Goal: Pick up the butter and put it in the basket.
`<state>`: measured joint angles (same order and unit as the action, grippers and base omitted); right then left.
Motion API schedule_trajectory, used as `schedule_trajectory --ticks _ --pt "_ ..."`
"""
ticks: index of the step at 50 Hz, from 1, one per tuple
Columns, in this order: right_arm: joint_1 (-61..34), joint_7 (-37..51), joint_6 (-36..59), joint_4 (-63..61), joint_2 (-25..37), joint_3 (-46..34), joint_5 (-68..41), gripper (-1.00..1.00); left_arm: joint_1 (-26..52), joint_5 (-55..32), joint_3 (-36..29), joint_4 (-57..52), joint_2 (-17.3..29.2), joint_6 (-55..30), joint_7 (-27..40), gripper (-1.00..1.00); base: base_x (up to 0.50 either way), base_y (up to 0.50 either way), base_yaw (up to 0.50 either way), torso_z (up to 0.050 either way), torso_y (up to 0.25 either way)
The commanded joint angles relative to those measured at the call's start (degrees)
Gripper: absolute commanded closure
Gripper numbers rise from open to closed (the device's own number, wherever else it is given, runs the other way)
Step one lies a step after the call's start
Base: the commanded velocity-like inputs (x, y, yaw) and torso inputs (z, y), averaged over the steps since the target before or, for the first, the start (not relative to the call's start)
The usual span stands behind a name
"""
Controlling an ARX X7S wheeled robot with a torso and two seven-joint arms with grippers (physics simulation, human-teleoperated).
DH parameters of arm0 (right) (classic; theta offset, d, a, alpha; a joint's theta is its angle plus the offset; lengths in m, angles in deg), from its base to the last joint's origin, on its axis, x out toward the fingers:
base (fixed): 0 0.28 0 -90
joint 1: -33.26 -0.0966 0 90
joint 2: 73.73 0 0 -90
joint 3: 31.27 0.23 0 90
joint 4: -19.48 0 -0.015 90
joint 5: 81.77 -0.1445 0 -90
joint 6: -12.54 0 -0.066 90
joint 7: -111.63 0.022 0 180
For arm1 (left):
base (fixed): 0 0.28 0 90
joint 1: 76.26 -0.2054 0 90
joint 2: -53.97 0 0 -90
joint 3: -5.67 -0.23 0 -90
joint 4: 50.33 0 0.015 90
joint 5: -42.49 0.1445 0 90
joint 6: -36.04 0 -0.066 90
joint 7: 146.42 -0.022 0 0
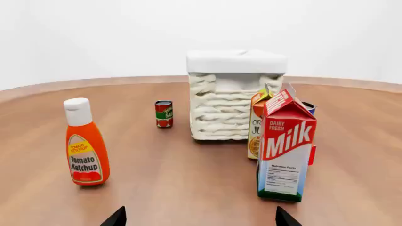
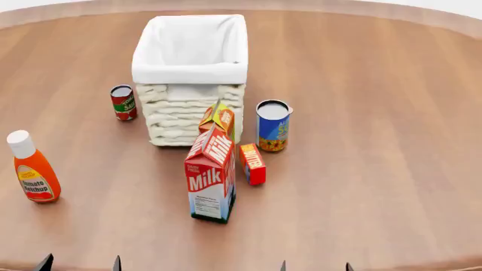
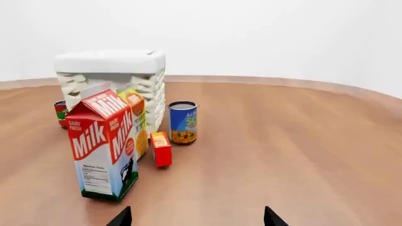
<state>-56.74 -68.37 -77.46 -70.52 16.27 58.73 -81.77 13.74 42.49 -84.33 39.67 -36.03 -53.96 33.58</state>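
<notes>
The butter [image 2: 253, 164], a small red box with an orange-yellow panel, stands on the wooden table just right of the milk carton; the right wrist view shows the butter [image 3: 161, 149] too. In the left wrist view the milk carton hides nearly all of it. The basket [image 2: 188, 121], cream wicker with a white liner, sits behind it; its wall [image 3: 150, 89] also appears in the right wrist view. My left gripper [image 2: 81, 264] and right gripper [image 2: 315, 266] are at the near table edge, both open and holding nothing, well short of the butter.
A tall milk carton [image 2: 211, 178] stands in front of an orange juice carton [image 2: 220, 119]. A blue can [image 2: 272, 125] is behind the butter. A small red can [image 2: 123, 102] is left of the basket, and a ketchup bottle [image 2: 33, 167] is at the far left.
</notes>
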Motion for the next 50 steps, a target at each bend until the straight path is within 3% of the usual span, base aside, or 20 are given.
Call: schedule_trajectory --ticks 1,10,50 --pt "0.05 0.97 0.13 -0.19 0.81 -0.97 -0.81 -1.00 0.02 -0.77 -0.93 -0.17 0.78 -0.19 0.93 -1.00 0.00 0.00 0.00 0.000 0.000" --pt "-0.30 3.31 1.21 -0.39 2.62 -3.78 -0.31 -1.00 0.67 -3.23 -2.37 -0.53 2.42 -2.99 2.38 -1.00 0.00 0.00 0.03 0.000 0.000" --pt "-0.98 6.81 3.75 -1.73 5.94 -8.48 -0.86 -1.00 0.78 -6.05 -6.19 -0.11 5.64 -1.22 5.60 -1.00 0.00 0.00 0.50 0.000 0.000"
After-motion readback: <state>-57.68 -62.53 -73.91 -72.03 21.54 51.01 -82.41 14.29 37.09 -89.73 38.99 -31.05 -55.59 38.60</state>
